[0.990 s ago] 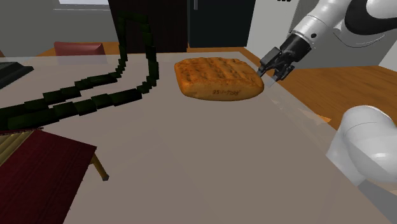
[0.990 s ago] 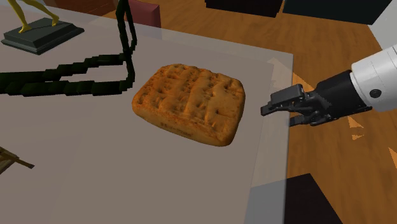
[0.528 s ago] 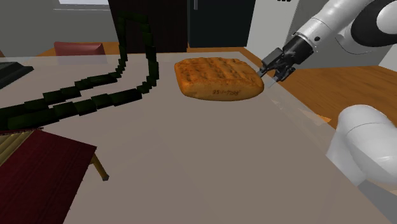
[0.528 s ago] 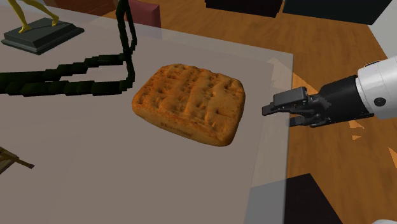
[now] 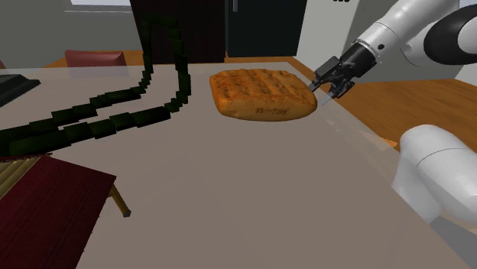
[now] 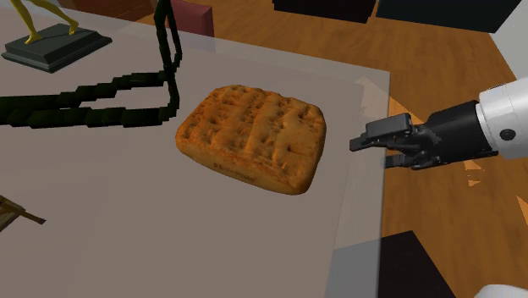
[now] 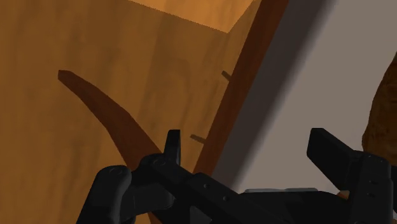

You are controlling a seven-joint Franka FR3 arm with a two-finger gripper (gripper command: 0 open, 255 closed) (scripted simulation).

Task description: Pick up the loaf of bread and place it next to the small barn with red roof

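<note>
Nothing of the task is done yet, judging by how things lie. The loaf point(image 5: 262, 95) lies flat on the worktop point(image 5: 229, 176), toward the far side and close to the edge at the shoulder view's right. It is well apart from the barn point(image 5: 53, 206), whose dark red roof shows at that view's lower left.

The end effector point(image 5: 325, 85) hangs at the worktop's edge, just beside the loaf's near corner. In the second exterior view, bare worktop point(image 6: 127, 212) shows between the end effector point(image 6: 365, 144) and the loaf point(image 6: 254, 137), so the two are apart. Seen from the wrist, the end effector point(image 7: 251, 149) is released: its fingers stand wide, with only the worktop's rim and the wooden floor beyond it between them. The loaf point(image 7: 382, 108) sits off to one side of the fingers, not between them.

So this looks like the approach before the grasp. Left to do are all the real steps: closing in around the loaf (a broad, flat thing, so the grip will likely go across an edge or a corner), lifting it, carrying it across the worktop past the dark blocky cord point(image 5: 115, 115), and setting it down beside the barn.
</note>
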